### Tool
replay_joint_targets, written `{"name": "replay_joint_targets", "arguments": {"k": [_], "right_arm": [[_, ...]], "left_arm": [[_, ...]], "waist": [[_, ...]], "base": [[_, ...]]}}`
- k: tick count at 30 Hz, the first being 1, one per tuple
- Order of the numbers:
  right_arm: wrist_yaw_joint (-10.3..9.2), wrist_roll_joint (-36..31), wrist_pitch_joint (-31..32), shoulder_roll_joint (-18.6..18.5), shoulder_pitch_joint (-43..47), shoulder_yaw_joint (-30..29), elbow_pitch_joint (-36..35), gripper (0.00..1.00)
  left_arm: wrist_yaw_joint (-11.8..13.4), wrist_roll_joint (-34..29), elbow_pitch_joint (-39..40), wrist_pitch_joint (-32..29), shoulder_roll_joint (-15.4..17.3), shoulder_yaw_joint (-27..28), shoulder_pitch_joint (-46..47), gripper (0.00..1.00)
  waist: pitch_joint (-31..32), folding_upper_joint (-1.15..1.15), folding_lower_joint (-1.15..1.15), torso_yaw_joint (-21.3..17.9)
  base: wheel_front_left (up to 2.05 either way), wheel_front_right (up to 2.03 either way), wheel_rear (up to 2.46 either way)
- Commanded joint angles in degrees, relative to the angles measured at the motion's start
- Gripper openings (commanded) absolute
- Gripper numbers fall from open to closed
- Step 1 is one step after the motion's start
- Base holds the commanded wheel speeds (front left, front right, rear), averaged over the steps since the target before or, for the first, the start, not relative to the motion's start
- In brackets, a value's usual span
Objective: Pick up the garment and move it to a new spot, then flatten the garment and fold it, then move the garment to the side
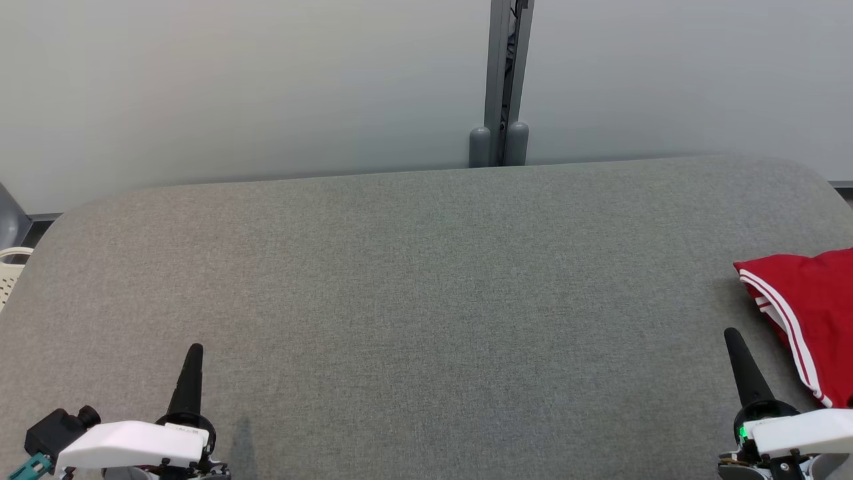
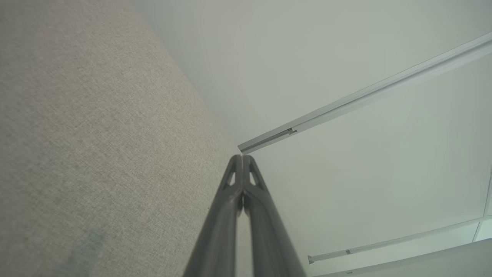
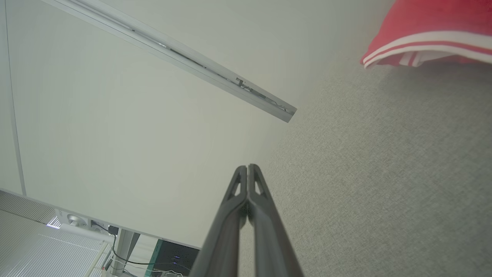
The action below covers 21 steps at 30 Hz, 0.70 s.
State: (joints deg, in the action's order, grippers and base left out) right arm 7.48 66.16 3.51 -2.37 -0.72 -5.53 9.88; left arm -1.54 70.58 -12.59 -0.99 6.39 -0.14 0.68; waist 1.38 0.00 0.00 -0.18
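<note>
Two grippers, near edge of the table (image 1: 426, 300): left gripper (image 1: 194, 349) and right gripper (image 1: 732, 333), each with its dark fingers pressed together to a single point, holding nothing, aimed away from the robot and apart from the cloth. One garment (image 1: 810, 300), red with white stripes, lying on the table's right side just beyond and to the right of the right gripper, partly cut off by the picture's edge. It looks compact and layered, so whether it awaits pick-up or is already set aside cannot be settled. If pick-up is the step, the right gripper is the closer one: it would do well to spread its fingers first, come in low over the striped edge and pinch through all layers near the corner, not the top sheet alone. Orientation: the striped edge runs obliquely, from a far-left corner pointing toward the table's middle, back toward the near right. Long axis: cannot tell, as the rest lies out of frame.
</note>
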Motion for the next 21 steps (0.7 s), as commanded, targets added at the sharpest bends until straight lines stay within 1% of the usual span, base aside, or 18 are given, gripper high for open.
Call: {"name": "replay_joint_targets", "arguments": {"k": [1, 21], "right_arm": [[0.02, 1.59, 0.25, -0.57, -1.48, -0.32, -0.17, 0.00], [0.02, 11.56, 1.47, -0.63, -3.20, -0.65, 1.58, 0.00]], "left_arm": [[-0.74, 1.19, 0.35, -0.20, 0.15, 0.66, 1.73, 0.00], [-2.93, 9.62, -0.40, -2.37, -1.24, 3.10, 3.48, 0.00]], "waist": [[-0.04, 0.00, 0.00, 0.01], [-0.57, 0.00, 0.00, 0.07]], "base": [[0.00, 0.00, 0.00], [0.00, 0.00, 0.00]]}}
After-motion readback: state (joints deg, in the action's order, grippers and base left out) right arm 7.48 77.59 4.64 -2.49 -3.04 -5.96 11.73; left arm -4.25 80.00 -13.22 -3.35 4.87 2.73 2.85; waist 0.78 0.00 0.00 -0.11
